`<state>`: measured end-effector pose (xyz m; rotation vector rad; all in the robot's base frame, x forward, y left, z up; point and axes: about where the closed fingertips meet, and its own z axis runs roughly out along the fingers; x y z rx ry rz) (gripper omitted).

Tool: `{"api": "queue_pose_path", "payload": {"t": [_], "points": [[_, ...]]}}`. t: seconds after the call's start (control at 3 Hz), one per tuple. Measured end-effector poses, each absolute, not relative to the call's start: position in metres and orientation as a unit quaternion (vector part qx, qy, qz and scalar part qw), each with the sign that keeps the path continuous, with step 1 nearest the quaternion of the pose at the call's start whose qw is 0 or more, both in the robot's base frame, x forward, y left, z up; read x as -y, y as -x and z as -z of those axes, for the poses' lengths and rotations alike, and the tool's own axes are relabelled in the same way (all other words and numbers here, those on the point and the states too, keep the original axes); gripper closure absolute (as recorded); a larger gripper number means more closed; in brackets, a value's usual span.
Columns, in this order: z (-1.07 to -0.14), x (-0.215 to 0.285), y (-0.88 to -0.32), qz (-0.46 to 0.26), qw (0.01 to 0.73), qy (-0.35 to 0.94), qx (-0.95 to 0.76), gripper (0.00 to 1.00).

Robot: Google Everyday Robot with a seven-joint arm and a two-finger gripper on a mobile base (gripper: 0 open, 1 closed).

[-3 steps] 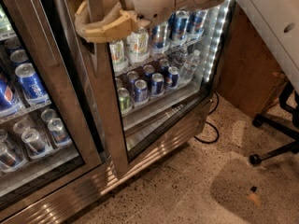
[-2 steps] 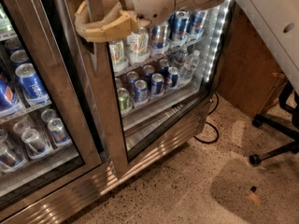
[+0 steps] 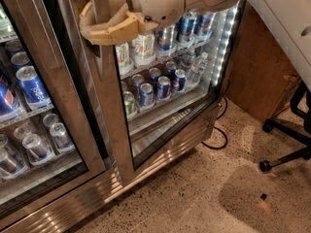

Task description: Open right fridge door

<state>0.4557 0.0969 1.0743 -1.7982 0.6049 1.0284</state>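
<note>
The right fridge door [image 3: 115, 123] stands slightly ajar at the right half of the fridge [image 3: 63, 208]. Its steel upright is angled out from the matching left door [image 3: 54, 98], and a dark gap with the gasket edge shows between the two.

The end effector [image 3: 97, 25] is high on that upright, near the top of the view. Its tan fingers [image 3: 114, 34] are drawn in narrow, one on either side of the steel, clasping the door. The white arm [image 3: 160, 1] reaches in from the upper right.

Compared with a second ago, the arm has shifted only slightly. The clasp sits at the same height on the upright, the door's lower corner meets the base grille at the same place, and the gap looks no wider.

Behind the glass, rows of blue and silver cans [image 3: 163, 87] stand on lit wire shelves, with a clear bottle [image 3: 197, 68] near the right wall. A large blue Pepsi can [image 3: 32, 87] shows behind the left door.

On the speckled floor [image 3: 194, 198] a black cable [image 3: 219, 141] loops beside the fridge's right corner. A wooden panel [image 3: 257, 67] stands further right, and the legs of an office chair [image 3: 286, 140] lie at the right edge.
</note>
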Motion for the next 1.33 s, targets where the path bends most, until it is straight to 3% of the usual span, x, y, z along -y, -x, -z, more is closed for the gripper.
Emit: {"api": "queue_pose_path", "payload": {"t": [1.33], "points": [[-1.0748, -0.0977, -0.4537, -0.42, 0.471, 0.735, -0.246, 0.12]]}}
